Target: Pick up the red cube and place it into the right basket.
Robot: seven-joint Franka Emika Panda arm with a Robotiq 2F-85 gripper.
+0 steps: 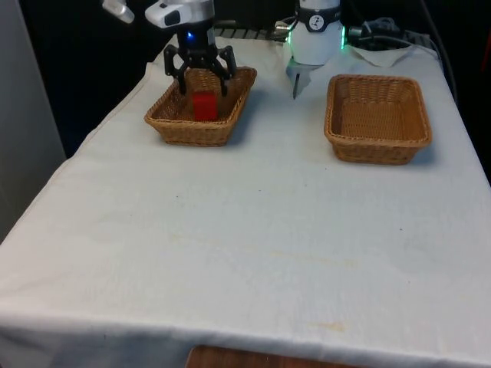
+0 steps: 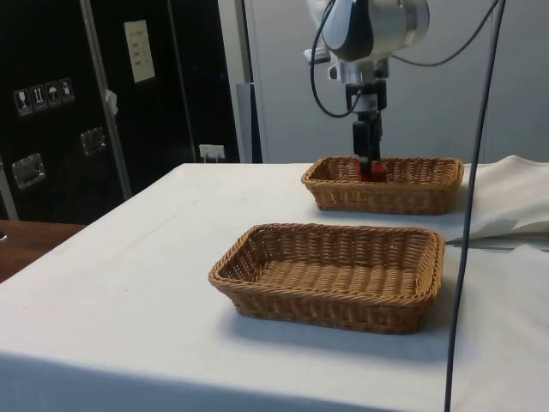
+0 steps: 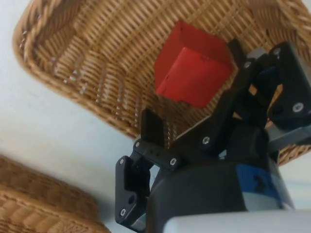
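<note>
Between spread jaws, seemingly: red cube (image 1: 204, 106)

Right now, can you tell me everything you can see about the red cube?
The red cube is a small plain block, smooth and matte, with sharp edges. It looks like painted wood or plastic. It sits inside the woven basket on the front view's left, resting on the wicker floor near the middle. The gripper hangs just above it with its jaws spread to either side, not squeezing it. Nothing else is in that basket.

Red cube (image 1: 205, 106), 2 tan woven wicker baskets (image 1: 170, 123) (image 1: 377, 143), black gripper (image 1: 204, 83), white tablecloth (image 1: 253, 222)
</note>
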